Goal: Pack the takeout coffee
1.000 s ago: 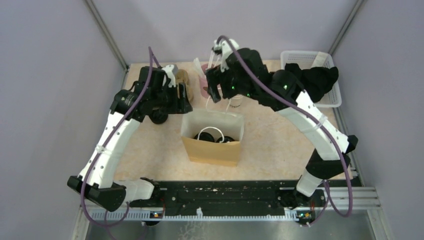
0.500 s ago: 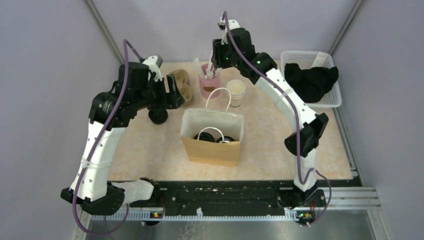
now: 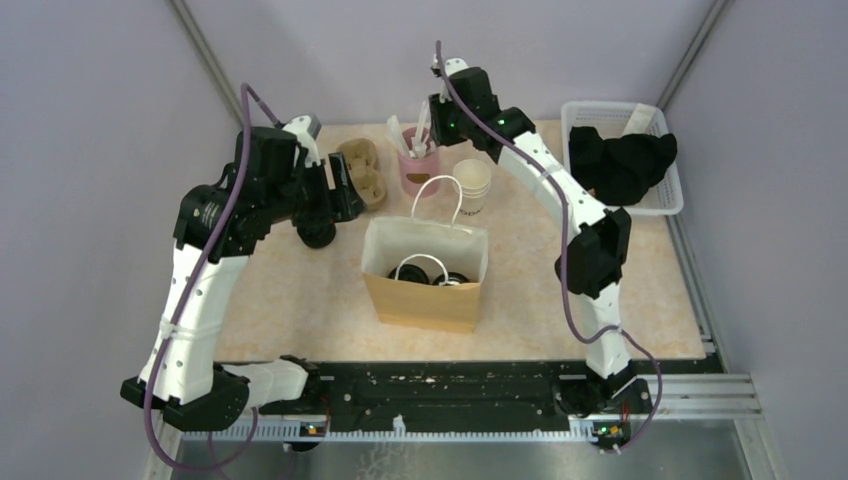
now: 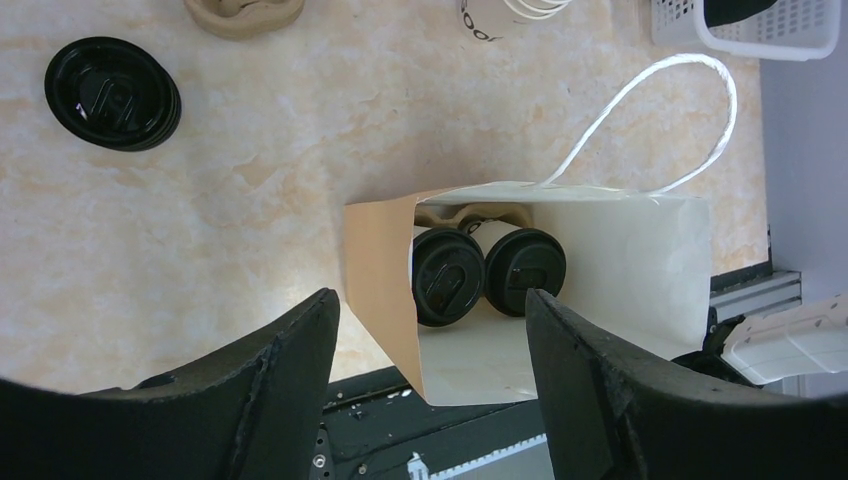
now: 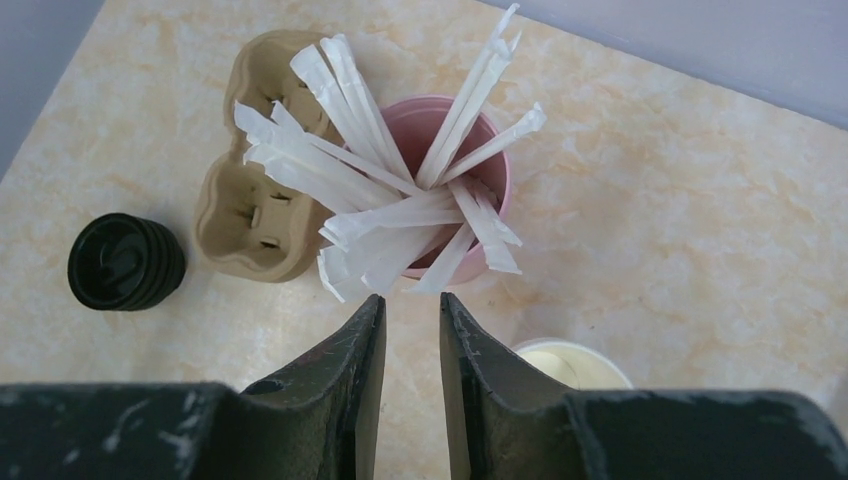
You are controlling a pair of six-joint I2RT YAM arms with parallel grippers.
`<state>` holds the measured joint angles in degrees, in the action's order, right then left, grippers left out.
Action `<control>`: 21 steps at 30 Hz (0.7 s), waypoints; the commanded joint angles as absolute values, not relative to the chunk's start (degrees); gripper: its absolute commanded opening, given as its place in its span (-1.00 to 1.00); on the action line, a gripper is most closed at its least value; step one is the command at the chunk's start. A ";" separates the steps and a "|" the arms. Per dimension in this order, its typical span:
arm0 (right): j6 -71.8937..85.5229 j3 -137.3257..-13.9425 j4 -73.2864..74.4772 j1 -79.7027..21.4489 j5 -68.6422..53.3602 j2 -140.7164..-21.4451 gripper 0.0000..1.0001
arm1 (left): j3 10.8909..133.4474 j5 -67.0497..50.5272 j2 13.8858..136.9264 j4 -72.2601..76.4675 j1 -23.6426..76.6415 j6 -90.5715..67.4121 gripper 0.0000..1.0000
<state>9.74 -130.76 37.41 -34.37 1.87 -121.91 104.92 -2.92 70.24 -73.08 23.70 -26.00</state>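
While coffee cups (image 4: 448, 278) in bag (image 4: 640, 260) lie clear of spread left fingers (image 4: 270, 390), right fingers (image 5: 340, 385) narrowly apart, seemingly empty.

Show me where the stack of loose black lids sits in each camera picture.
Top external: the stack of black lids is left of centre.
Left wrist: upper left corner.
Right wrist: left edge, halfway down.
Shared landmark: the brown cup carrier lies close by in all three.
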 commanded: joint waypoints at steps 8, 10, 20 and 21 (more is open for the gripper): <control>6.81 -131.05 34.96 -34.56 0.86 -124.72 -0.46 | 107.05 -2.53 69.55 -73.26 23.72 -27.33 0.48; 6.64 -131.05 35.34 -34.58 0.73 -125.23 -0.46 | 107.05 -2.47 69.53 -73.21 23.68 -27.33 0.48; 5.80 -131.12 35.08 -34.58 0.11 -127.33 -0.35 | 106.44 -2.59 69.58 -72.80 23.73 -27.33 0.48; 5.95 -131.20 34.64 -34.61 0.15 -127.43 -0.42 | 106.50 -2.53 69.45 -72.79 23.73 -27.33 0.47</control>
<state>6.55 -130.47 37.43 -34.37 0.73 -126.76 105.12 -2.92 70.24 -73.76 23.70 -27.14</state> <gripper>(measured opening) 0.327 0.739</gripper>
